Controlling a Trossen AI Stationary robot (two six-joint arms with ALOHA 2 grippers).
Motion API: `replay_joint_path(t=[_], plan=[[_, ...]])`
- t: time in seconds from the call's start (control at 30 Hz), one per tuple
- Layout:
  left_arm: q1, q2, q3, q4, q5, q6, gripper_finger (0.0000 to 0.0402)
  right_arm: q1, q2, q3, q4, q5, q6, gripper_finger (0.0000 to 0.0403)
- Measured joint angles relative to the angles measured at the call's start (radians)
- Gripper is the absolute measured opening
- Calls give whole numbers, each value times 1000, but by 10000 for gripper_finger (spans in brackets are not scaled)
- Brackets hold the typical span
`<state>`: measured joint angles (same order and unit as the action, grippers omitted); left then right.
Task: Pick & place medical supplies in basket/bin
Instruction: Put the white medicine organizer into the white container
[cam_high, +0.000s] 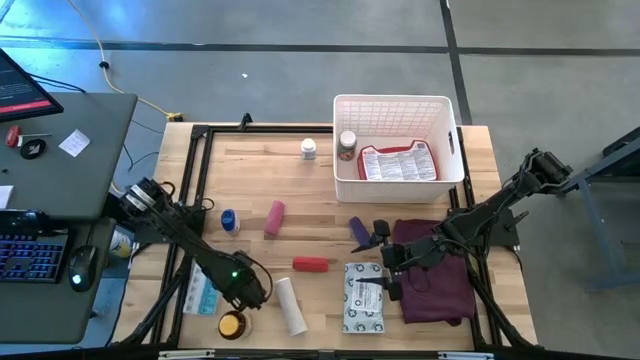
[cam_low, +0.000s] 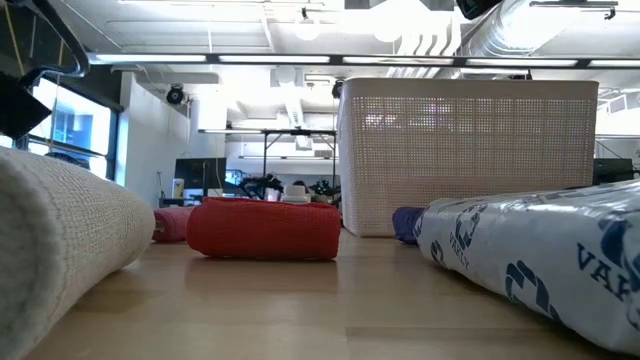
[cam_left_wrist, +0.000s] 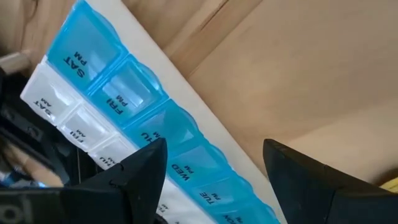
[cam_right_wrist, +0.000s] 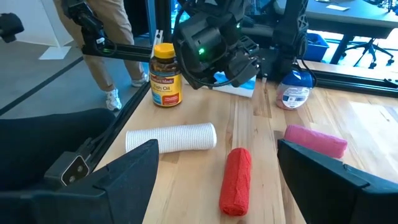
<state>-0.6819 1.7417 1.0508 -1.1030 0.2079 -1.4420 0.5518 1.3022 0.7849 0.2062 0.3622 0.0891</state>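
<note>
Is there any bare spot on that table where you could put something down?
Yes: bare wood lies between the pink roll and the white basket. The front is crowded: red roll, white roll, grey-white packet, maroon cloth and both grippers.

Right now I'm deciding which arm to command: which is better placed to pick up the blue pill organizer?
Left. The left gripper is part open, down at table level right by the pill organizer, which fills its wrist view. The right gripper sits across the table, above the grey-white packet.
</note>
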Motion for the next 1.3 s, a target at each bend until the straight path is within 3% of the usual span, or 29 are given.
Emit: replay_joint_path(t=[0.4, 0.53, 0.7, 0.83, 1.0, 1.17, 1.3], plan=[[68, -1, 12, 21, -253, 242, 296, -2, 0, 0, -1, -2, -5, 319], [95, 5, 53, 47, -385, 371, 296, -2, 0, 0, -4, -2, -11, 319], [142, 7, 158, 59, -478, 504, 296, -2, 0, 0, -7, -2, -18, 319], [168, 6, 263, -10, -485, 549, 296, -2, 14, 0, -5, 16, -23, 319], [164, 4, 389, -259, -497, 522, 296, -2, 111, 0, 47, 78, -77, 319], [163, 4, 386, -453, -477, 383, 296, -2, 261, 2, 246, 114, -205, 319], [163, 4, 312, -450, -371, 357, 296, -4, 347, 81, 287, 173, -307, 319]])
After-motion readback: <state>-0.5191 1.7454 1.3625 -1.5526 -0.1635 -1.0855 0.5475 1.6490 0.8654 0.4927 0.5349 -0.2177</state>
